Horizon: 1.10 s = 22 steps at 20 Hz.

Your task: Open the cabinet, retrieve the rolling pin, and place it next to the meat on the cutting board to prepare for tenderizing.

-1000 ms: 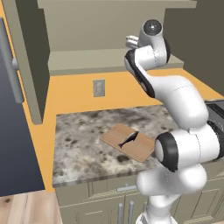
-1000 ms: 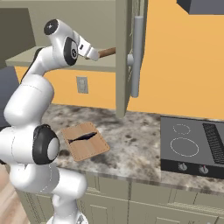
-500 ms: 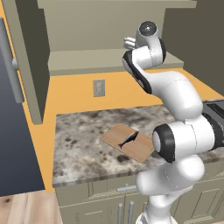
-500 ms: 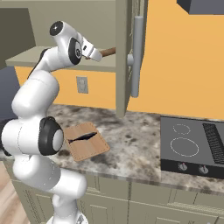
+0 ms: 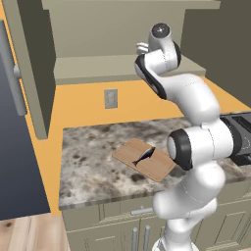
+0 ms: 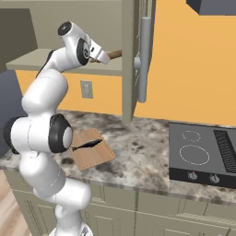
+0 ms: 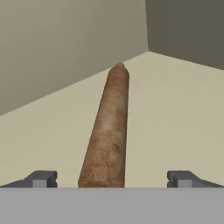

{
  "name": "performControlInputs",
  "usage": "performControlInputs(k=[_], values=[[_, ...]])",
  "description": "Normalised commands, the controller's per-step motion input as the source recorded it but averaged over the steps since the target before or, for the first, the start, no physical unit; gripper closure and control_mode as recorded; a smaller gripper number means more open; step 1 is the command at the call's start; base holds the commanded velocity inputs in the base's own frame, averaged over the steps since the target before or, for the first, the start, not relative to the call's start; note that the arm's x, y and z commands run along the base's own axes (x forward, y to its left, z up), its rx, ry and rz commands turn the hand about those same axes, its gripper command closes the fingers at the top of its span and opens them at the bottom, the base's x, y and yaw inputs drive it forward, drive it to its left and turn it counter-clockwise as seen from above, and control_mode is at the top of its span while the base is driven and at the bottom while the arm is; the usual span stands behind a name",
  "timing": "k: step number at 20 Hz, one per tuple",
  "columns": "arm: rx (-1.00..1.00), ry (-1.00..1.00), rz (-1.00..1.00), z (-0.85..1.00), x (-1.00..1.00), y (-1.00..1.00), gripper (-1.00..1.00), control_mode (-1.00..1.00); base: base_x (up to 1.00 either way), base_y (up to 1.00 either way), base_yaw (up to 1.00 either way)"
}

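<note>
Claw [image 7: 109,179] spread wide, straddling the near end of the rolling pin [image 7: 107,131], nothing pinched yet. Pin lying flat on the cabinet [image 6: 129,55] shelf, lengthwise to the hand, probably lined up for grabbing.

A pale beige cabinet shelf [image 7: 175,113] carries a slim reddish-brown wooden rolling pin [image 7: 107,133], lying lengthwise toward the back corner. Below, a speckled grey stone counter [image 5: 93,166] bears a flat tan wooden cutting board [image 5: 158,166], with a thin dark strip of meat [image 5: 146,154] on top.
</note>
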Motion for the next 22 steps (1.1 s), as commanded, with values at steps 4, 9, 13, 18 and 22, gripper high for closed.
performControlInputs(k=[4,9,13,18,22], values=[[0.0,0.06,0.0,-0.12,0.2,0.0,-1.0,-1.0,0.0,0.0,0.0],[0.0,0.07,0.0,-0.25,0.16,0.0,1.0,-1.0,0.0,0.0,0.0],[0.0,0.01,0.0,-0.31,0.01,0.0,1.0,-1.0,0.0,0.0,0.0],[0.03,-0.1,0.0,-0.31,-0.19,0.0,1.0,-1.0,0.0,0.0,0.0],[0.04,-0.25,0.0,-0.07,-0.82,0.02,1.0,-1.0,0.0,0.0,0.0]])
